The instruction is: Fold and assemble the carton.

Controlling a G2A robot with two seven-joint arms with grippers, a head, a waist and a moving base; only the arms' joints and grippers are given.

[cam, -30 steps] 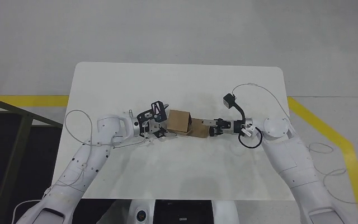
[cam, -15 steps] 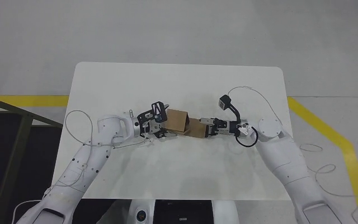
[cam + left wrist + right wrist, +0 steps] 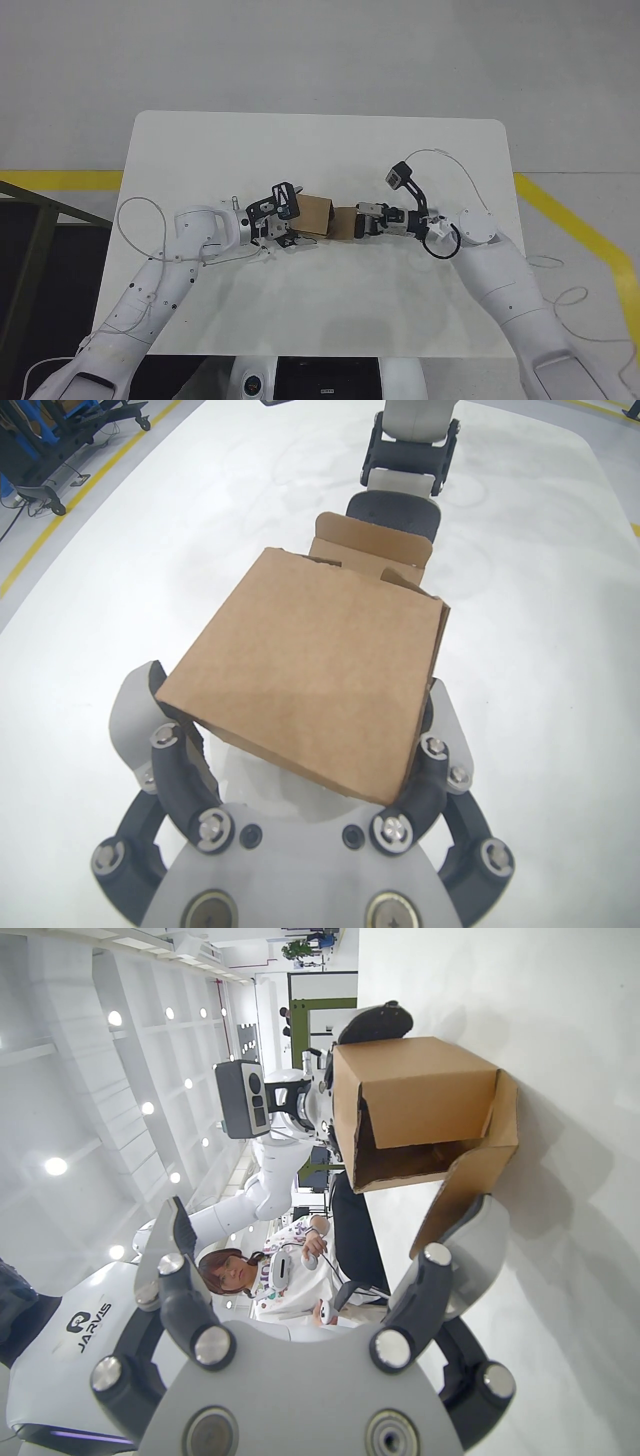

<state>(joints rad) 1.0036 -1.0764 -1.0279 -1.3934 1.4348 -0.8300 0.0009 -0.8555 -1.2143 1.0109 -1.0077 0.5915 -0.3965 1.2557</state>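
Top view: carton (image 3: 318, 214) far from table (image 3: 300, 140) edges

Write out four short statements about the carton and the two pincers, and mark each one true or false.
1. The left pincer is shut on the carton, with a finger on each side of it. True.
2. The end of the carton facing the right pincer is sealed shut. False: that end is open, with a flap hanging loose and the hollow inside showing.
3. The right pincer is open, with its fingers spread wide. True.
4. The carton sits at a corner of the table. False: it lies near the middle of the table, between the two arms.
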